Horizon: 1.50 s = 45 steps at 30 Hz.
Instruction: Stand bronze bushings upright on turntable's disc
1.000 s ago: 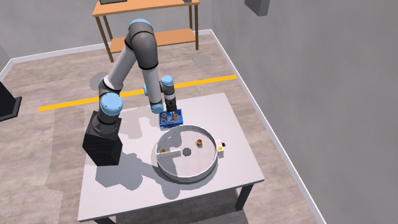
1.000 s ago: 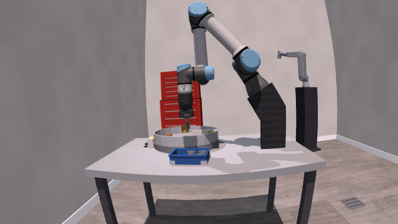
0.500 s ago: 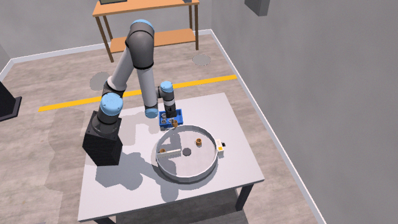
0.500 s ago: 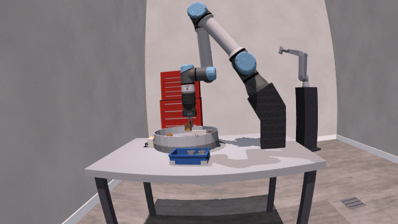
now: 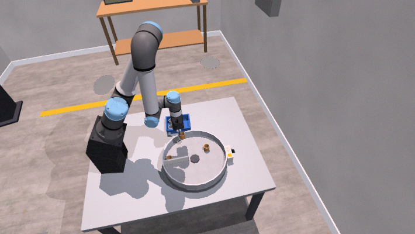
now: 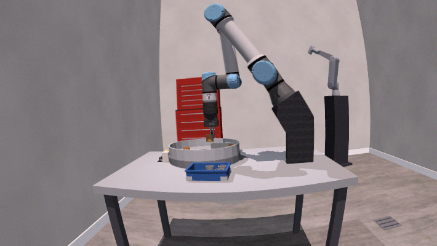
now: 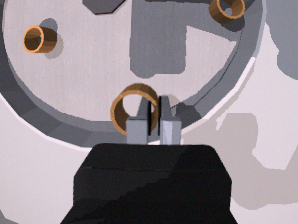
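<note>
My gripper (image 5: 179, 132) (image 6: 212, 136) (image 7: 155, 108) is shut on the wall of a bronze bushing (image 5: 182, 135) (image 6: 209, 138) (image 7: 117, 113), one finger inside its bore. It holds the bushing in the air at the turntable's crate-side rim, open end up. On the disc (image 5: 204, 172) (image 7: 90, 80) a bronze bushing (image 5: 206, 146) (image 6: 186, 148) (image 7: 48, 41) stands upright; another (image 5: 169, 157) (image 6: 231, 144) (image 7: 215, 12) is beside the divider, partly hidden in the top view. The blue crate (image 5: 188, 125) (image 6: 206, 176) holds several steel bushings (image 6: 210, 167); I see no bronze one there.
The turntable has a raised grey wall (image 5: 196, 186) (image 6: 203, 155), a dark central hub (image 5: 194, 158) (image 7: 103, 5) and a light divider (image 5: 176, 160) running from wall toward hub. A small white box (image 5: 230, 155) (image 6: 165, 155) sits outside the wall. The crate stands close to the turntable.
</note>
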Each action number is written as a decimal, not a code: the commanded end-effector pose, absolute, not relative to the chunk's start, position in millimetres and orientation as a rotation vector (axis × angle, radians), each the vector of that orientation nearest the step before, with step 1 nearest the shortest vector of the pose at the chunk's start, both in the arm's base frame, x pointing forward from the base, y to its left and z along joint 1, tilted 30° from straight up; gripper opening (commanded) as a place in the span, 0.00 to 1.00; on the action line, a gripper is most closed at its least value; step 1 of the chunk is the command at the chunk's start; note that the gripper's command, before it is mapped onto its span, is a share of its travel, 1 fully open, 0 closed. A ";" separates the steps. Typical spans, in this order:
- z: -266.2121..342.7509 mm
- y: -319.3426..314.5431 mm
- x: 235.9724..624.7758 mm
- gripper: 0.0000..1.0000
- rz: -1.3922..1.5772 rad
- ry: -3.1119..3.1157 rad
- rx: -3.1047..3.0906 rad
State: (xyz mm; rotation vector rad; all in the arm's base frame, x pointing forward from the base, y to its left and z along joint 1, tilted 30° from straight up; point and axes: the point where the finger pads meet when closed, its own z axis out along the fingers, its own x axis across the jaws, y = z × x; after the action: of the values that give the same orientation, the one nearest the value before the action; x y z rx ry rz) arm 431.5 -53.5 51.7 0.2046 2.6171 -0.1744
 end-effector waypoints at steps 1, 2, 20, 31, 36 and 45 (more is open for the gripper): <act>51.7 -77.3 422.3 0.00 -0.163 2.617 0.190; 51.6 -81.0 421.0 0.00 -0.163 2.617 0.190; 50.8 -138.1 401.7 0.00 -0.163 2.617 0.190; 51.4 -168.0 392.8 0.00 -0.165 2.615 0.189; 52.3 -184.0 388.6 0.00 -0.168 2.613 0.189; 52.3 -203.3 382.5 0.00 -0.169 2.613 0.189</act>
State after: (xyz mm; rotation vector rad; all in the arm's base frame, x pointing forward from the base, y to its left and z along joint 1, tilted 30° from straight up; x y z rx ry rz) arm 383.6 -191.2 49.9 0.2036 2.6172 -0.1707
